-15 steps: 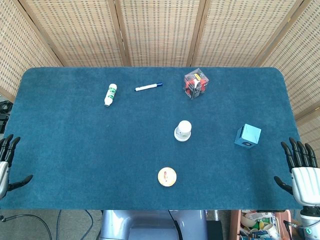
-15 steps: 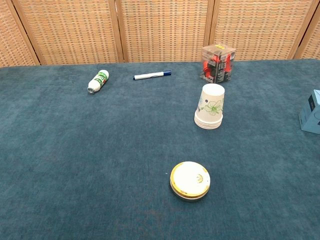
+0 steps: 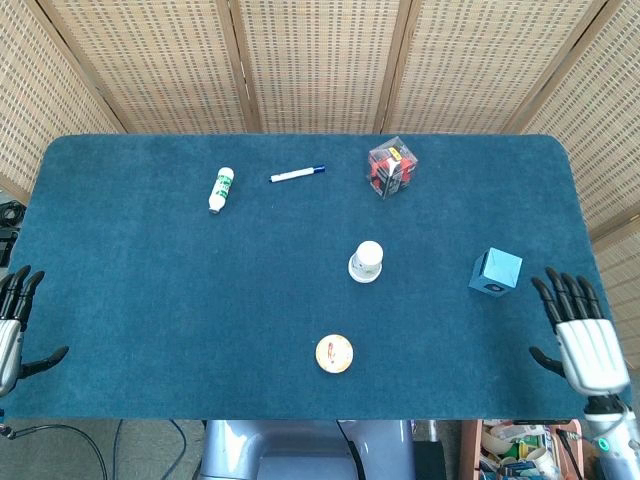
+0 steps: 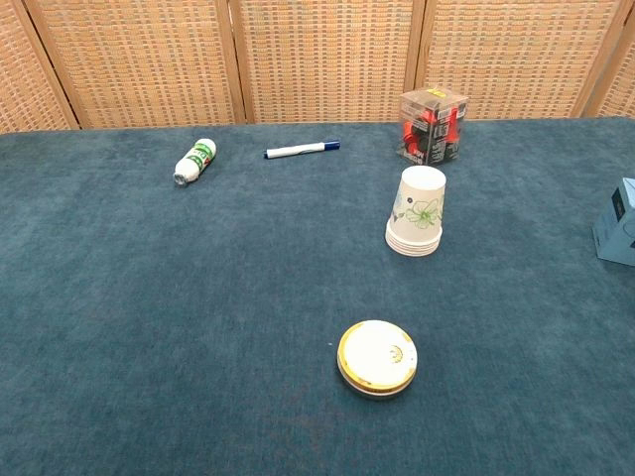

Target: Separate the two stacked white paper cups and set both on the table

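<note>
Stacked white paper cups (image 4: 418,211), printed with a green flower, stand upside down and nested together slightly right of the middle of the surface (image 3: 150,280), which is covered in dark blue-green cloth with rounded far corners. Nothing touches the cups. Behind them, toward the far edge, stands a clear plastic box (image 4: 433,126) holding red and black contents; the chest view shows a gap between box and cups. Left of the box along the far side lie a marker pen (image 3: 297,174) with a white barrel and blue cap, and, farther left, a small white bottle (image 3: 220,189) with a green label, on its side. In front of the cups, toward the near edge, lies a round flat tin (image 4: 377,358) with a white top and yellow rim, well apart from them. A light blue cube-shaped box (image 3: 496,272) sits to the right of the cups, near the right edge. The right robot hand (image 3: 585,335) hovers at the near right corner, empty, fingers spread and pointing away from the robot, just beside the blue box without touching it. The left robot hand (image 3: 12,325) shows at the near left edge, partly cut off, also empty with fingers apart. Woven cane screens in wooden frames (image 3: 320,60) close off the room behind the surface.
</note>
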Available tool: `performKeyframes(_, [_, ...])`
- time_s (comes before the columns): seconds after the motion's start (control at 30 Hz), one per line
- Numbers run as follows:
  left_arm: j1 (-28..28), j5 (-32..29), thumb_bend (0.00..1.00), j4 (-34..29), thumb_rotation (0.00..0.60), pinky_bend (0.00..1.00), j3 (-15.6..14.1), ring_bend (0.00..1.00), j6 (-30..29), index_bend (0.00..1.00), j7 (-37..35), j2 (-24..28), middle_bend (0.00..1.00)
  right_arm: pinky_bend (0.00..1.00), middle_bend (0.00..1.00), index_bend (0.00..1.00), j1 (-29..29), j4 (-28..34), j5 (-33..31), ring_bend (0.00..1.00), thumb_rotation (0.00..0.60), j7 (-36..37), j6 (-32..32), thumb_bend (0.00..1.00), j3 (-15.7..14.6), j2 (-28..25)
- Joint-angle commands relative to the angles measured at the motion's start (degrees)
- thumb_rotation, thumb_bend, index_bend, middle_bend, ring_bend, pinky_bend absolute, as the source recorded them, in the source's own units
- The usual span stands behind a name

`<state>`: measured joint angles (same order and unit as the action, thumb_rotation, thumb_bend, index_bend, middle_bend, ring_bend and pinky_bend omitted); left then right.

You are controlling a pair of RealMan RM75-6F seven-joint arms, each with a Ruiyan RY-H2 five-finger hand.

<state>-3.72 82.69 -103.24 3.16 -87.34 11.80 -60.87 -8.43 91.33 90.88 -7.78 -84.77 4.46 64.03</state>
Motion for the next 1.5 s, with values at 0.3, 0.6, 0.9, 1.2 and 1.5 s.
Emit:
performKeyframes(0.3, [-2.21, -3.66, 0.07, 4.61, 0.6, 0.0, 2.54, 0.0, 2.32, 0.0, 0.56, -3.54, 0.0, 0.15, 0.16, 0.06, -26.33, 7.03, -19.47, 0.03, 0.6, -7.2, 33.38, 0.0, 13.08, -0.04])
performKeyframes(0.6, [-2.54, -5.75, 0.06, 4.79, 0.6, 0.0, 3.05, 0.0, 3.28, 0.0, 1.18, -3.75, 0.0, 0.2, 0.21, 0.14, -36.37, -1.87, -36.29, 0.07, 0.6, -20.2, 39.37, 0.05, 12.31, 9.91])
performKeyframes(0.9, [-3.89, -8.48, 0.06, 5.67, 0.6, 0.0, 3.42, 0.0, 6.55, 0.0, 1.26, -4.18, 0.0, 0.27, 0.25, 0.17, -41.35, -7.17, -45.43, 0.12, 0.6, -21.56, 41.47, 0.1, 10.7, 16.51])
performKeyframes(1.2, [-4.36, -9.02, 0.07, 5.93, 0.6, 0.0, 3.44, 0.0, 7.31, 0.0, 0.75, -4.09, 0.0, 0.33, 0.3, 0.22, -45.43, -12.15, -48.68, 0.16, 0.6, -22.43, 40.79, 0.17, 9.9, 21.87])
performKeyframes(1.5, [-4.36, -9.1, 0.07, 5.87, 0.6, 0.0, 3.38, 0.0, 7.21, 0.0, 0.26, -3.82, 0.0, 0.62, 0.55, 0.51, -46.83, -15.44, -48.87, 0.43, 0.6, -22.04, 39.2, 0.35, 9.49, 24.8])
